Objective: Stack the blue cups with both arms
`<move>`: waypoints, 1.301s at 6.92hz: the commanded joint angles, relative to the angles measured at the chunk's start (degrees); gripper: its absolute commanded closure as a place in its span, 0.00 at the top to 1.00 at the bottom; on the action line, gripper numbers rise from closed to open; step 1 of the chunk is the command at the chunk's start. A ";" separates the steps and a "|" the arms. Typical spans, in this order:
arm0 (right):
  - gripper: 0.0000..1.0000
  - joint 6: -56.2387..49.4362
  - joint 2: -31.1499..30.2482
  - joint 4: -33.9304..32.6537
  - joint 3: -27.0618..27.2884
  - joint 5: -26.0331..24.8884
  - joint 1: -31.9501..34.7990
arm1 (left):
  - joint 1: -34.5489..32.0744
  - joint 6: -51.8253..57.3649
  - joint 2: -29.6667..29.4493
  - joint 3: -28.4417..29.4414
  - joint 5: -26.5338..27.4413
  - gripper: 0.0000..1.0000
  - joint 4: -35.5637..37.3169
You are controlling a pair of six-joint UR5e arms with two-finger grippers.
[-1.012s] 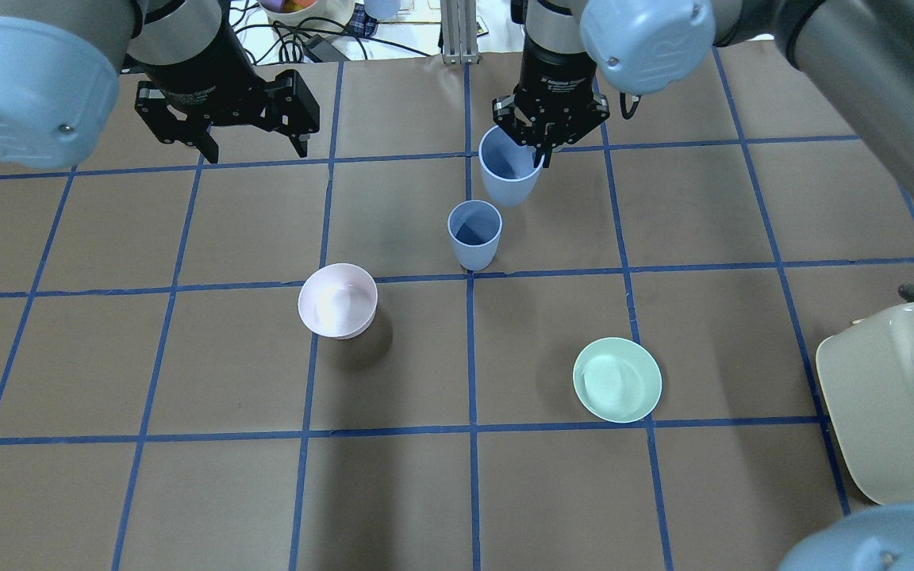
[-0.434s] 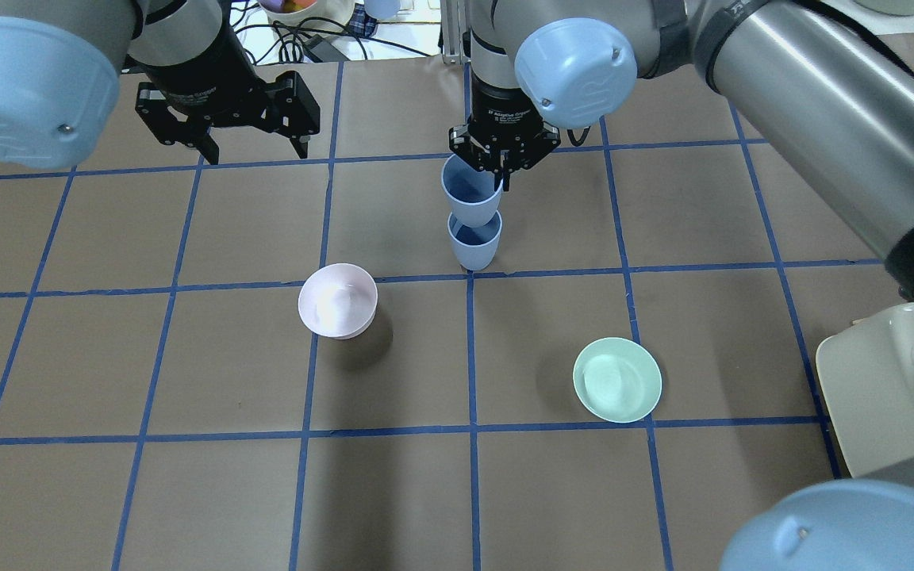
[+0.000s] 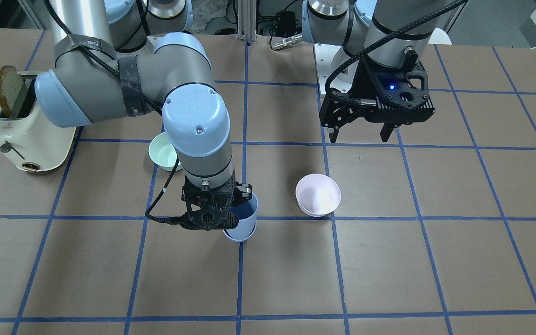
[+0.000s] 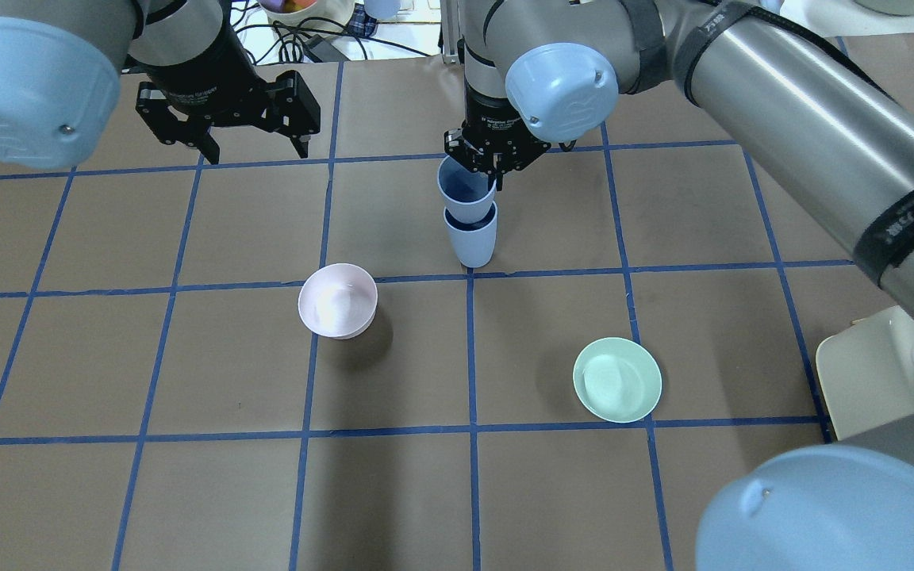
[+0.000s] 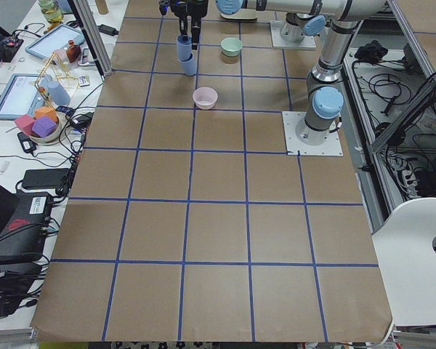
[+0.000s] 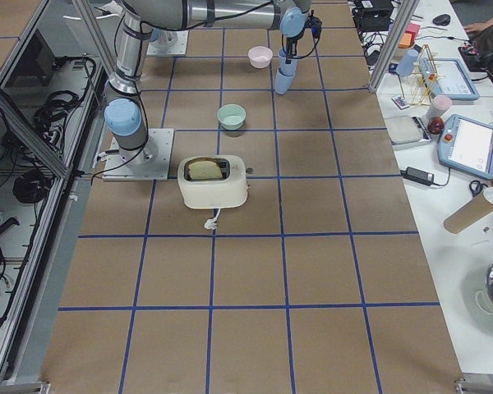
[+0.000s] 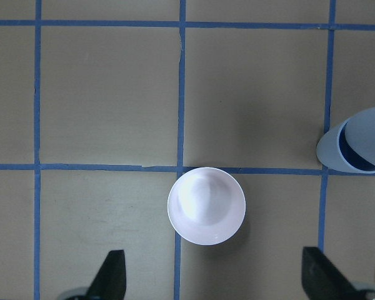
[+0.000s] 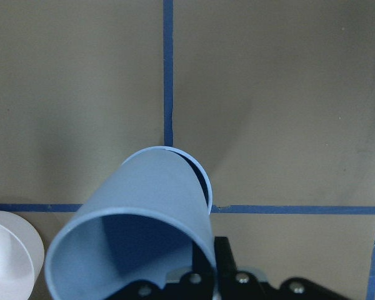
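Note:
Two pale blue cups stand near the table's middle. My right gripper (image 4: 493,165) is shut on the rim of the upper blue cup (image 4: 465,194). It holds that cup with its base in the mouth of the lower blue cup (image 4: 471,244), which stands on the table. In the right wrist view the held cup (image 8: 137,219) covers about half of the lower cup's rim (image 8: 203,178). In the front view the right gripper (image 3: 235,207) hides part of both cups (image 3: 245,222). My left gripper (image 4: 253,147) is open and empty, hovering to the left, above the pink bowl's far side.
A pale pink bowl (image 4: 337,300) sits left of the cups, below the left wrist camera (image 7: 206,205). A mint-green bowl (image 4: 617,379) sits at the near right. A cream toaster (image 3: 21,135) with toast stands at the robot's far right edge.
My right gripper has carried the held cup to the left and nearer, from beside the standing cup to directly over it, and lowered it into its mouth. The left arm has not moved.

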 commanded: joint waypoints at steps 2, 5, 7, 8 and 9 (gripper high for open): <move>0.00 -0.42 0.22 3.18 0.24 0.36 -0.08 | 0.00 0.00 -0.09 0.01 0.06 1.00 0.04; 0.21 -0.60 0.83 2.50 1.90 0.62 -0.43 | 0.00 0.00 0.00 0.01 0.06 1.00 0.04; 0.62 -2.96 0.75 2.31 1.83 0.10 -1.21 | 0.09 0.00 0.00 0.01 0.06 1.00 -0.05; 0.71 -4.72 0.14 2.49 1.04 0.18 -4.44 | 0.09 0.00 0.09 0.01 0.06 1.00 -0.05; 0.78 -7.60 -1.61 3.19 0.60 -0.08 -8.30 | 0.09 0.00 0.09 -0.08 0.06 1.00 -0.05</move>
